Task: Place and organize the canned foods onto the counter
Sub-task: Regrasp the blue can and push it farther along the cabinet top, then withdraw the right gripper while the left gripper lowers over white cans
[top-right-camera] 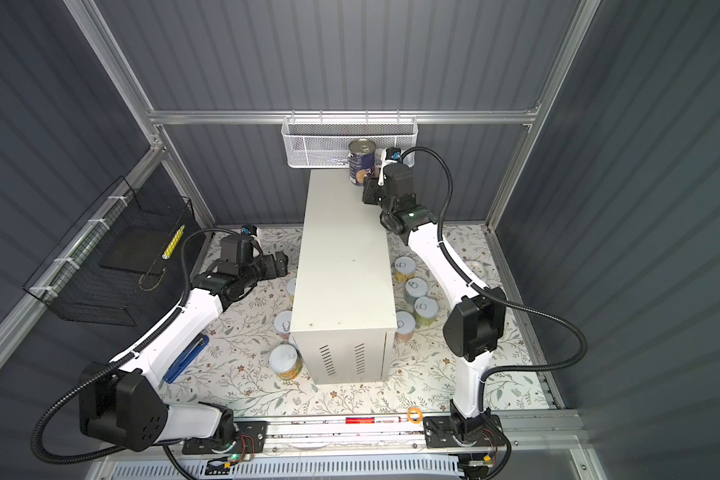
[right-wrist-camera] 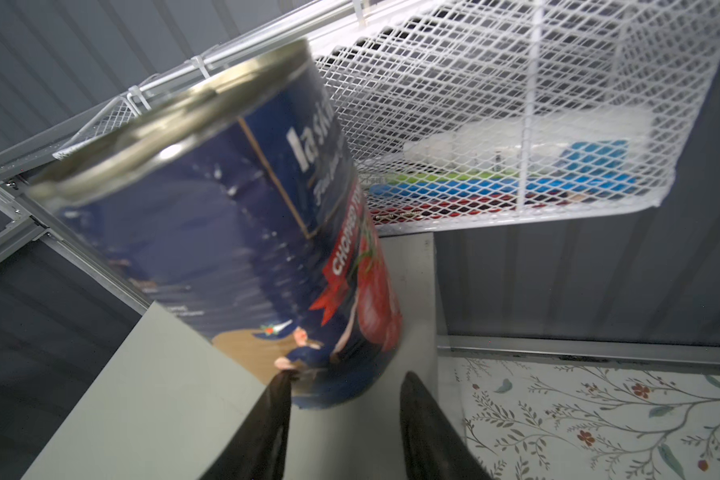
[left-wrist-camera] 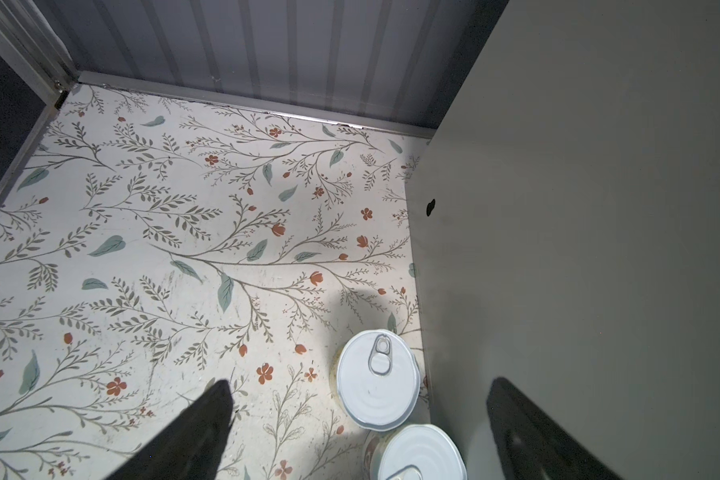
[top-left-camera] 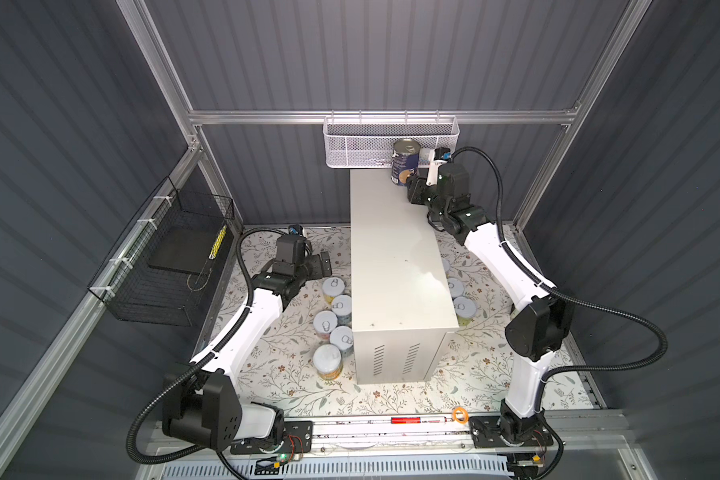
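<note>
Right jaws around blurred navy can (right-wrist-camera: 233, 232), base partly hidden.

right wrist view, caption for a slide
The navy can, gripped low by the right gripper, at the counter end near the white mesh basket

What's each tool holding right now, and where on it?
Right tool grips the navy can low on its side, near the base. Left tool holds nothing.

Both top views look down from high, sharing the desk (top-left-camera: 395, 257) (top-right-camera: 341, 270). Wrist views look closely past their jaws.
</note>
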Robot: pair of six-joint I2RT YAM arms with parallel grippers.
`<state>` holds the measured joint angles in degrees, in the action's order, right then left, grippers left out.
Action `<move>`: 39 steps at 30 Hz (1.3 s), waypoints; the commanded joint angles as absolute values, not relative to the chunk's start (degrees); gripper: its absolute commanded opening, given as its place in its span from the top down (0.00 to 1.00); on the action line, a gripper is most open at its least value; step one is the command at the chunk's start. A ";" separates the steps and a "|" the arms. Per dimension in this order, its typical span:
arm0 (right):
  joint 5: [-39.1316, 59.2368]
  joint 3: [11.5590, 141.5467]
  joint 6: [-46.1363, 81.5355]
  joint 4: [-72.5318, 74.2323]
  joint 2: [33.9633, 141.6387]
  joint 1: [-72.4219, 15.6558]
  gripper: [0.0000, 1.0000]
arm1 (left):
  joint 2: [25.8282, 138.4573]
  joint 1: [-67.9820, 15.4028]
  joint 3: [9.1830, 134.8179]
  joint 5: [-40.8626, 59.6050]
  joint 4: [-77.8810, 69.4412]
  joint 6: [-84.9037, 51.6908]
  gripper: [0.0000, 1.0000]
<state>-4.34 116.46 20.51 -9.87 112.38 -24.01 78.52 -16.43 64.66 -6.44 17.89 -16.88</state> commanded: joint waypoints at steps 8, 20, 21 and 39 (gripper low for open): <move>-4.53 119.03 21.68 -10.11 112.70 -23.67 0.53 | 78.87 -15.91 65.74 -6.71 18.56 -15.53 0.01; -6.45 100.58 17.36 -14.90 88.38 -23.63 0.34 | 70.55 -16.00 59.81 -6.50 24.20 -17.32 0.01; -7.19 98.04 17.32 -15.40 85.52 -23.60 0.31 | 69.30 -16.08 59.14 -6.39 25.83 -17.25 0.01; -14.02 62.73 24.97 -32.86 49.12 -23.64 0.16 | 52.96 -34.47 45.98 -15.53 38.44 -32.09 0.01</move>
<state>-12.45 64.84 22.79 -29.30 51.51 -23.77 54.65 -31.09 47.81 -11.33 35.11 -26.81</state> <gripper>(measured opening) 0.845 0.993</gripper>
